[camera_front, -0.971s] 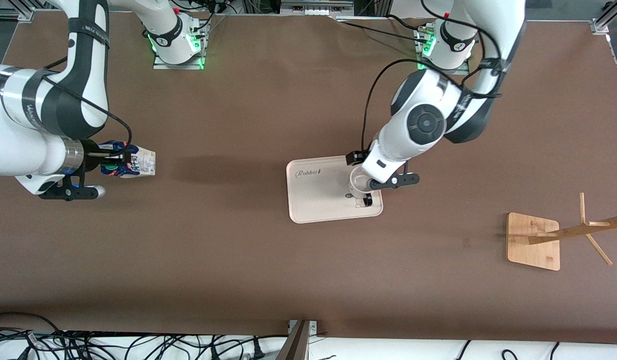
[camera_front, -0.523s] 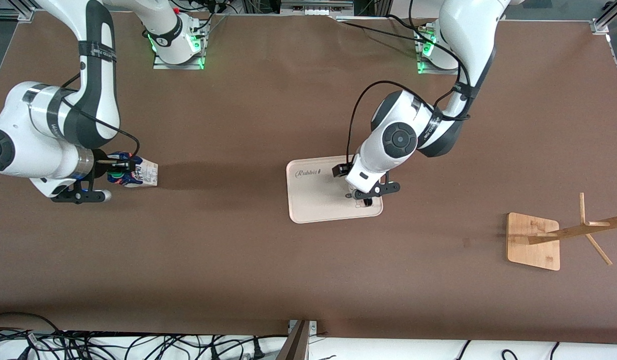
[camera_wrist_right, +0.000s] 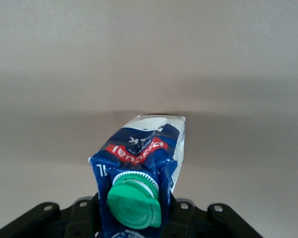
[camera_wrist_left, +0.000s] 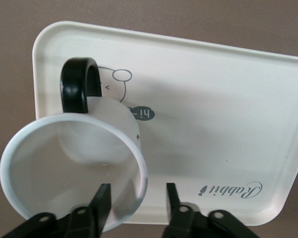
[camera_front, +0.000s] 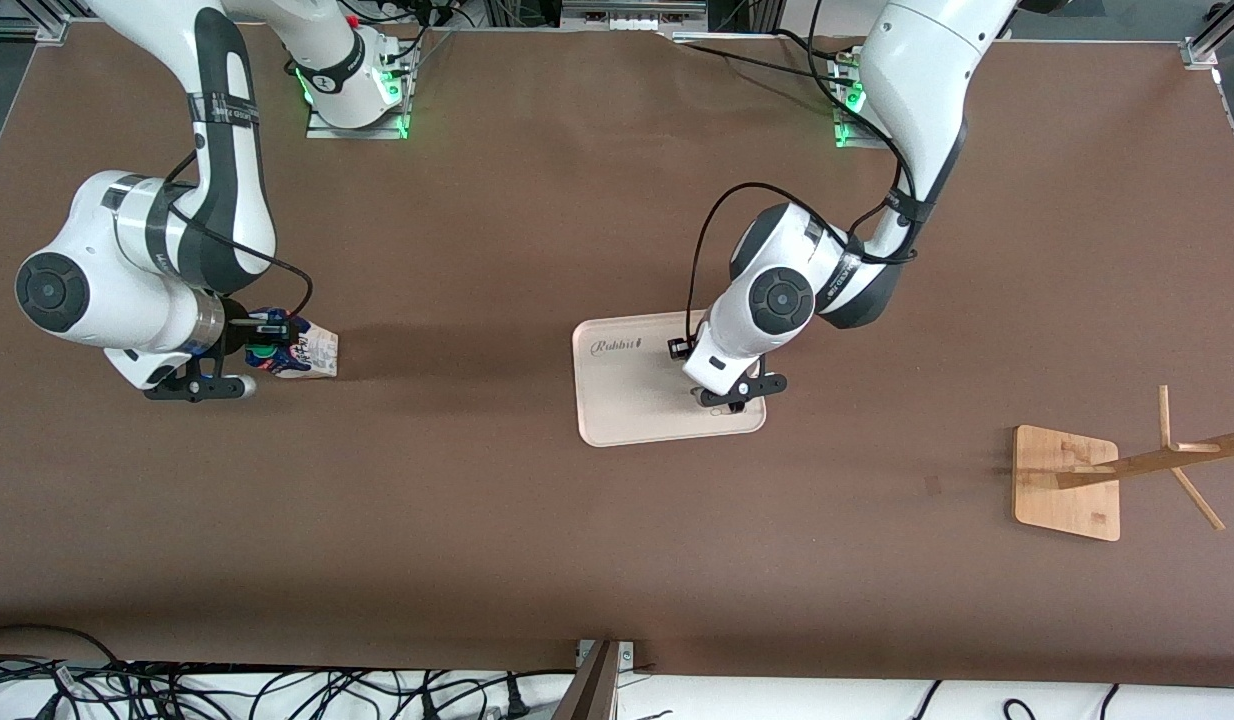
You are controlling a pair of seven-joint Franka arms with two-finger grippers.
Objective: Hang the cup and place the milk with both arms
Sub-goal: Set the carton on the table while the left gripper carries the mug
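The cup point(camera_wrist_left: 74, 168), a white mug with a black loop handle point(camera_wrist_left: 79, 91), stands on the cream tray point(camera_wrist_left: 213, 124) near a corner. My left gripper point(camera_wrist_left: 136, 201) is open with its jaws astride the cup's wall, one finger inside the cup and one outside. In the front view the left gripper point(camera_front: 734, 397) covers the cup on the tray point(camera_front: 627, 400). My right gripper point(camera_front: 252, 345) is shut on the milk point(camera_front: 307, 352), a blue and white carton with a green cap point(camera_wrist_right: 135, 203), and holds it upright over the table at the right arm's end.
A wooden rack point(camera_front: 1067, 482) with slanted pegs stands on a square base at the left arm's end of the table, nearer the front camera than the tray. Brown tabletop lies between the milk and the tray. Cables run along the front edge.
The left gripper has come down onto the cup, now hiding it in the front view. The right gripper has carried the milk a little toward the tray.
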